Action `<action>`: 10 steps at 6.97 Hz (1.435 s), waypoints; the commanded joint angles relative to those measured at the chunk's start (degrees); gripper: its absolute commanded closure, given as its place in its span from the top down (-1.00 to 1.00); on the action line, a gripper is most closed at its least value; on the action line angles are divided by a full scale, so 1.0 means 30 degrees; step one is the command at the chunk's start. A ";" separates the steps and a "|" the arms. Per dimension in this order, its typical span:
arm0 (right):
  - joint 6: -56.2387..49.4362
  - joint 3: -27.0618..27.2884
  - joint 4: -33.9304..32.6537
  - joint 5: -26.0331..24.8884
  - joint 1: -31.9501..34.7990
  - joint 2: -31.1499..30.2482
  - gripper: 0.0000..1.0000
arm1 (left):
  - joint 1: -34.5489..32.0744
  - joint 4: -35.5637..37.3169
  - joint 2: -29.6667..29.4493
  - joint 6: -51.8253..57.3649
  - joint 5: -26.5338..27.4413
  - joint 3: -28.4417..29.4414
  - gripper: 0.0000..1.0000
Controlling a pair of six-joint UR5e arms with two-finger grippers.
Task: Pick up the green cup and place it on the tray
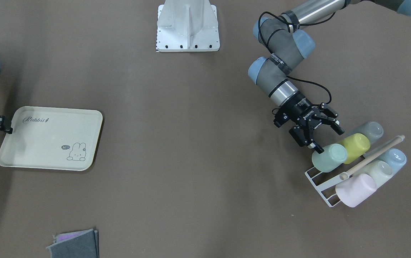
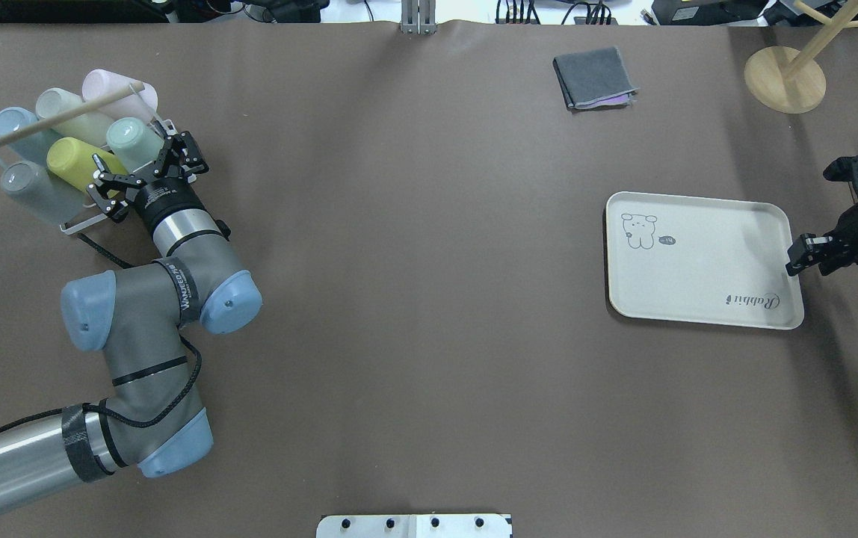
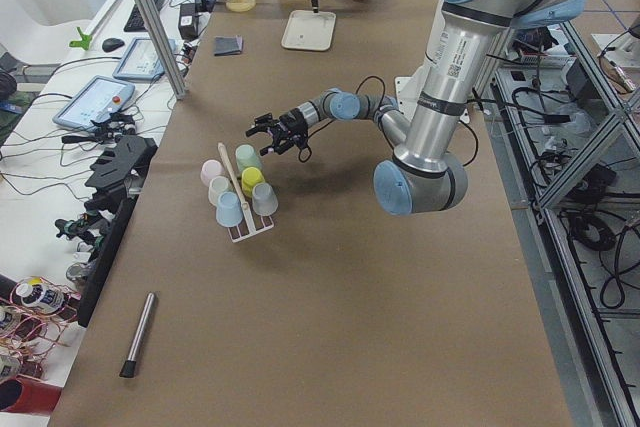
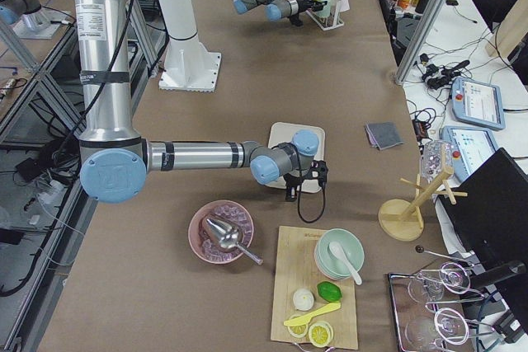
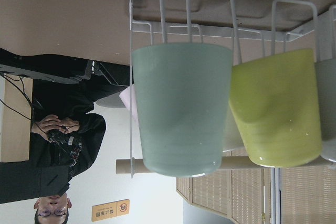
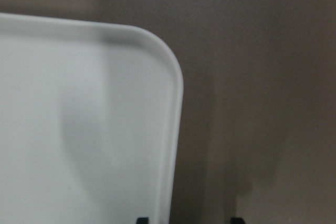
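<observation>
The green cup (image 1: 329,157) stands upside down at the near end of a white wire rack (image 1: 320,182), beside a yellow-green cup (image 1: 356,147). It is near the middle of the left wrist view (image 5: 181,108). My left gripper (image 1: 329,139) is open, right in front of the green cup, with one fingertip close to its side; I cannot tell if it touches. The cream-yellow tray (image 1: 48,138) lies flat and bare far across the table. My right gripper (image 1: 5,125) hovers at the tray's corner, fingers apart; the right wrist view shows the tray's rim (image 6: 176,108).
The rack also holds a grey cup (image 1: 370,130), a blue cup (image 1: 395,159), a cream cup (image 1: 379,172) and a pink cup (image 1: 356,190) under a wooden rod (image 1: 373,156). A folded grey cloth (image 2: 595,77) and a wooden stand (image 2: 784,78) sit at the far edge.
</observation>
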 commanded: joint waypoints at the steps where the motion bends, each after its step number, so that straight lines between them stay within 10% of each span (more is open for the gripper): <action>1: 0.0013 -0.0376 0.0018 0.0023 -0.0061 0.0445 0.18 | -0.0023 -0.0991 0.0030 0.0007 0.0336 0.1049 0.97; 2: 0.0013 -0.0436 0.0019 0.0053 -0.0061 0.0505 0.01 | -0.0023 -0.1198 0.0001 -0.0022 0.0686 0.1431 0.97; 4: -0.0045 -0.0407 0.0019 0.0256 -0.0032 0.0477 -1.00 | -0.0023 -0.2135 0.0001 0.0007 0.0689 0.2339 0.97; 10: -0.1627 -0.0261 -0.0041 0.3798 0.0817 0.1617 -1.00 | -0.0170 -0.2724 -0.0232 0.0007 0.0748 0.3337 0.97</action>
